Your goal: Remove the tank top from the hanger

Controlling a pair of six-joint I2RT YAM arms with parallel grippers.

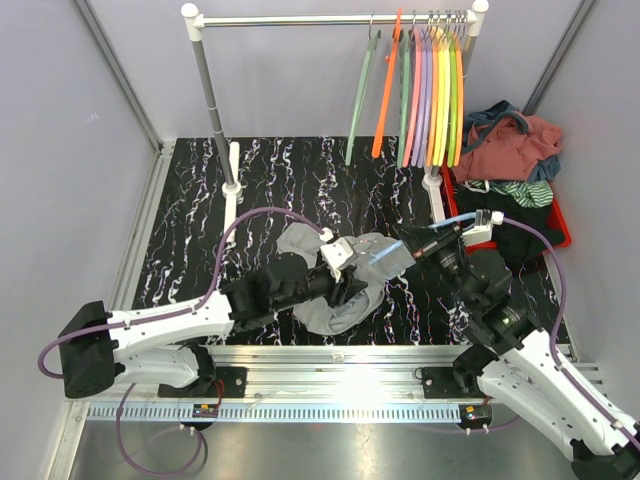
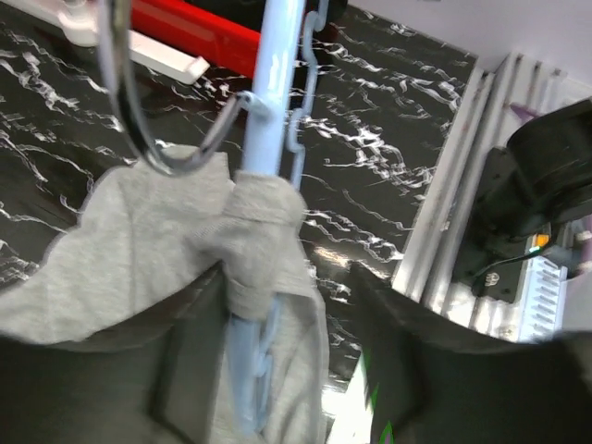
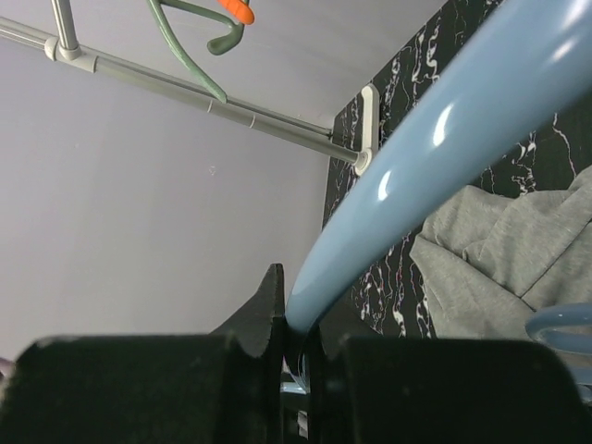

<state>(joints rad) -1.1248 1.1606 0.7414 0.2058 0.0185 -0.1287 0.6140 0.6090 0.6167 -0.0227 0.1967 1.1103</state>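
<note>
The grey tank top [image 1: 325, 295] lay crumpled on the black marbled table [image 1: 200, 200], just toward 6 o'clock of its middle in the overhead view. It was still threaded on the pale blue hanger [image 1: 393, 254]. The hanger ran from the cloth out toward 2 o'clock. The right gripper [image 1: 432, 245] held that far end, and in its wrist view its fingers were pinched narrowly on the blue bar [image 3: 444, 139], with the tank top [image 3: 499, 250] at 4 o'clock beyond.

The left gripper [image 1: 350, 285] sat over the cloth from 8 o'clock. In its wrist view a strap of the tank top [image 2: 139, 250] was wrapped round the hanger [image 2: 273, 111], below the metal hook [image 2: 120, 92]. Both passed between its fingers, which stood apart, with a strip of table showing beside the cloth.

At 12 o'clock stood a rail [image 1: 330, 20] with coloured hangers [image 1: 430, 95] at 1 o'clock. A pile of clothes [image 1: 520, 145] filled a red bin [image 1: 560, 225] at 3 o'clock.
</note>
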